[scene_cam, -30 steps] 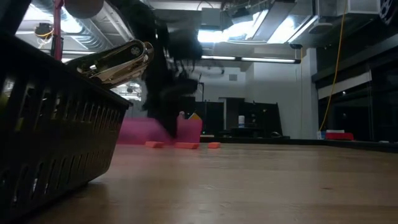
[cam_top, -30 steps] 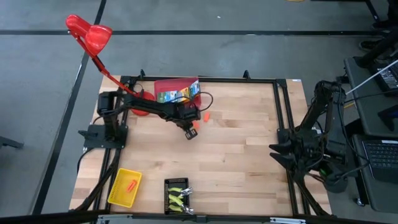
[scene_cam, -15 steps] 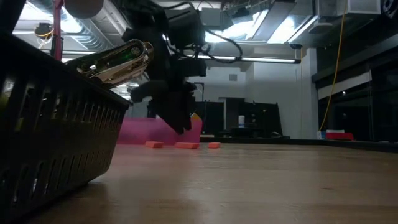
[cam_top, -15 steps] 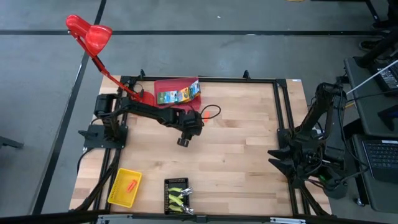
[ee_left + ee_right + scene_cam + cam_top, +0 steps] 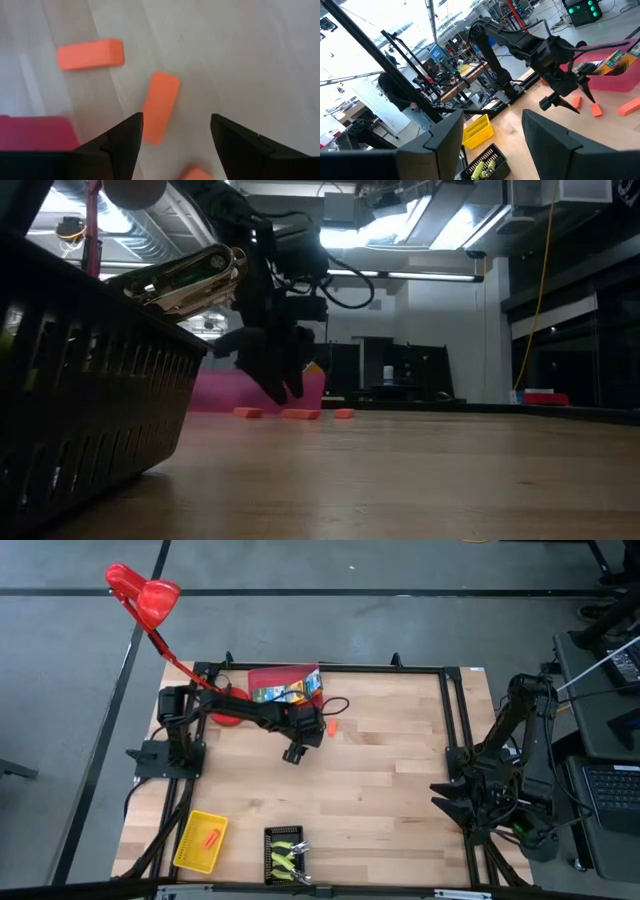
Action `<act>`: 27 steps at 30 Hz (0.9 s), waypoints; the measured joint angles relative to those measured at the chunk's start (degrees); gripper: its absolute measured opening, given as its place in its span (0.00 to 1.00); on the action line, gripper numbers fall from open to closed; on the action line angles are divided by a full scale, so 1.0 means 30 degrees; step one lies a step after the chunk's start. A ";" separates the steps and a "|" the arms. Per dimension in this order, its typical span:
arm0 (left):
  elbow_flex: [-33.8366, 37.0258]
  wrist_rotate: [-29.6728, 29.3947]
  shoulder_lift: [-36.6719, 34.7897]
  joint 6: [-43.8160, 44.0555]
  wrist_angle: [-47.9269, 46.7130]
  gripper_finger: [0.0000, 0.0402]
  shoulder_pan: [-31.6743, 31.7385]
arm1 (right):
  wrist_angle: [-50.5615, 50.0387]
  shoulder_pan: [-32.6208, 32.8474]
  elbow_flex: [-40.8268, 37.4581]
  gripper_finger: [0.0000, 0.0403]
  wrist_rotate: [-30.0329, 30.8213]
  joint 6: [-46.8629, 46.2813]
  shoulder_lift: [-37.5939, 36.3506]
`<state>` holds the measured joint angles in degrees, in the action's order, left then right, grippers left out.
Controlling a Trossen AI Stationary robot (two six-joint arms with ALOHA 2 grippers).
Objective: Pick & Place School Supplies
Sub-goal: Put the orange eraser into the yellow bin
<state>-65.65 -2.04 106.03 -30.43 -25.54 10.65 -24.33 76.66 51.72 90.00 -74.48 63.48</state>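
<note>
Pale wood planks carry three stubby orange pieces (image 5: 160, 107) just beside the red tray (image 5: 270, 677) (printed boxes (image 5: 285, 693) inside). Above them hangs the left gripper (image 5: 172, 137), fingers spread and empty; the right gripper (image 5: 490, 132), fingers apart, waits at the table's right edge.

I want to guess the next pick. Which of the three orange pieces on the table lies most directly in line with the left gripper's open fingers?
The middle orange piece, lying lengthwise toward the left gripper; one sits farther off crosswise, another barely shows at the edge.
</note>
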 joint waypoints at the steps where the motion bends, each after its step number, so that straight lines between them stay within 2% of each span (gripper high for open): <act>1: 0.0005 0.0097 0.0075 -0.0103 0.0021 0.57 0.0099 | 0.0090 0.0000 0.0000 0.51 0.0000 0.0000 0.0000; 20: 0.0007 0.1857 0.0244 -0.1870 0.1163 0.45 0.1376 | 0.0402 -0.0435 0.0000 0.51 0.0000 -0.0015 0.0000; 27: -0.0698 0.2645 0.1743 -0.2354 0.0695 0.44 0.1219 | 0.0728 -0.0634 0.0000 0.51 -0.0004 -0.0007 0.0000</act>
<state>-67.74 5.89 111.26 -37.49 -23.46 14.31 -22.14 74.76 51.72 89.98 -74.50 63.48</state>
